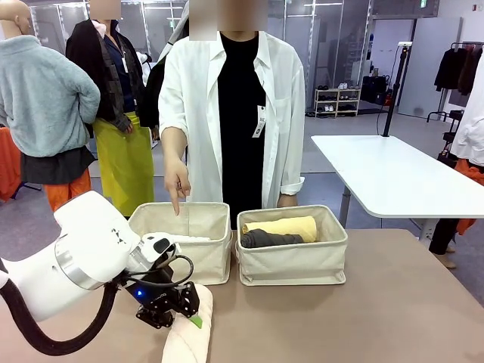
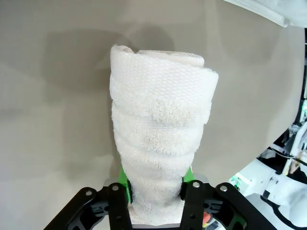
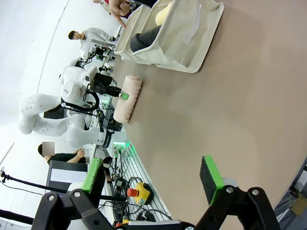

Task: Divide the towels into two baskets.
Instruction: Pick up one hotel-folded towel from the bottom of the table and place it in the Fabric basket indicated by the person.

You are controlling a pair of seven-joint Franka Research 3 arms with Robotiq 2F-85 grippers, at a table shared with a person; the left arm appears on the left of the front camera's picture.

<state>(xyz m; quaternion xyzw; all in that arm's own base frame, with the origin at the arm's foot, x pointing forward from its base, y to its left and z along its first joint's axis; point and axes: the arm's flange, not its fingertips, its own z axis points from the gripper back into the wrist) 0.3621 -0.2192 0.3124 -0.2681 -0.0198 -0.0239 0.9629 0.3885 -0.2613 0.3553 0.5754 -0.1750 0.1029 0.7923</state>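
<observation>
Front view: the left end effector sits low over the worktop, its green pads against the cream towel lying just beneath it. Beyond it stand two baskets. The left basket holds a white towel; the person's hand points down into it. The right basket holds a pale yellow towel and a dark grey towel.

Left wrist view: the pads pinch the cream towel at its near end; the roll extends away along the worktop.

Right wrist view: the right end effector is spread, holding nothing, well apart from the baskets.

Step in hand: grasping the last towel. The next move probably calls for lifting and carrying it forward to the left basket.
</observation>
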